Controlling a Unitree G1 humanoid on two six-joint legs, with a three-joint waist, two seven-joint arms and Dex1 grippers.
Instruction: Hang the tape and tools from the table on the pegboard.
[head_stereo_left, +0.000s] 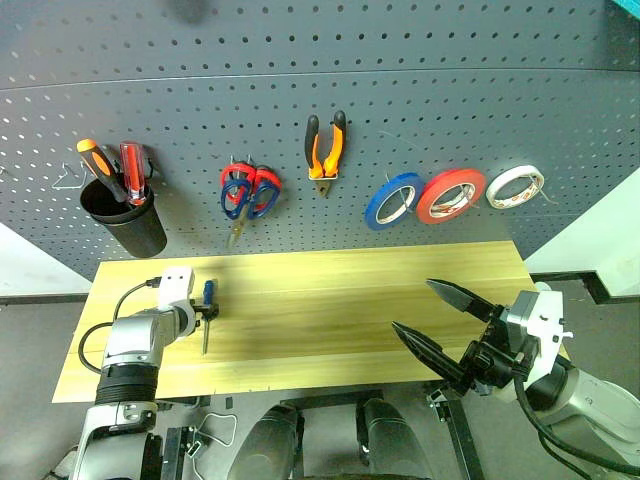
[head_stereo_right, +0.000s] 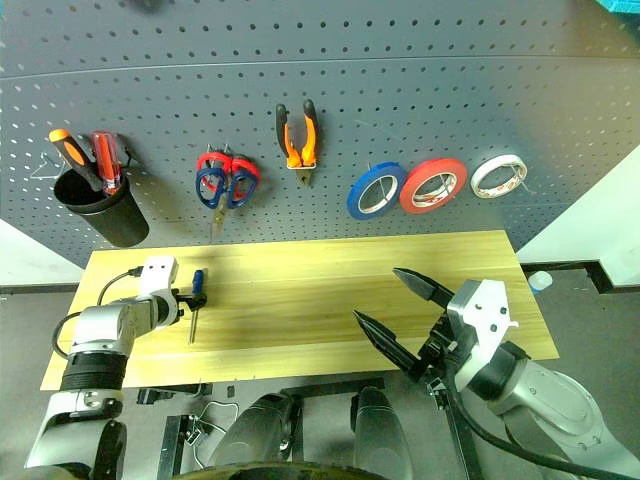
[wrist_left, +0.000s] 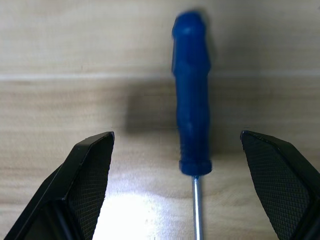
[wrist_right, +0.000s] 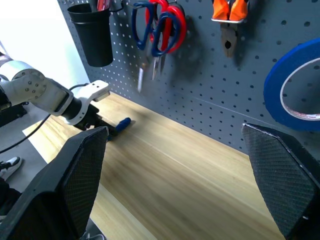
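Only the blue screwdriver (wrist_left: 191, 95) was left lying on the table (head_stereo_left: 330, 300), near its left end; the pliers (head_stereo_left: 325, 146), the scissors (head_stereo_left: 240, 192) and the red tape (head_stereo_left: 451, 195) were already up on the pegboard (head_stereo_left: 300, 90). The left gripper (wrist_left: 190, 185) sat low over the handle with its fingers wide apart, one on each side, touching nothing. The catch: the handle was slim and round, and sat a bit off-centre between the fingers, so a close there could've rolled or nudged it sideways instead of pinching it. The right gripper (head_stereo_left: 440, 320) hung spread open and empty over the table's right end.
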